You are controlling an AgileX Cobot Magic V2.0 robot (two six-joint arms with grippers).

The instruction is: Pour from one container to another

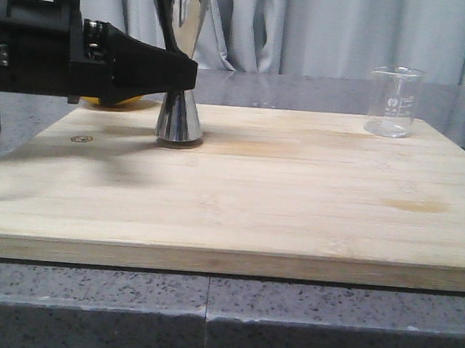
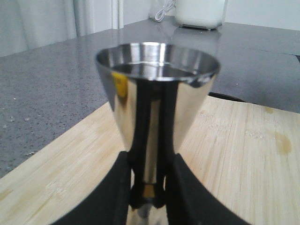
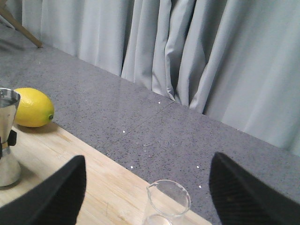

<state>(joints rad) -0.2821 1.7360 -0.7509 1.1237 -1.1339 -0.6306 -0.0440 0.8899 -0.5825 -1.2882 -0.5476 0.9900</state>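
Front view: the left gripper (image 1: 184, 77) is clamping the jigger (image 1: 182, 65) at its waist, upright on the board (image 1: 255, 192). The right gripper (image 3: 147, 197) is hanging wide open, beaker (image 3: 166, 204) clear of its fingers, seemingly untouched.

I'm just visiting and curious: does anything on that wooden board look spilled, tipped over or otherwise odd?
Nothing tipped or broken. The steel jigger stands upright, the left gripper closed on its waist, and the glass beaker stands upright at the board's far right. Only faint darker stains mark the wood; wet or old, I cannot tell.
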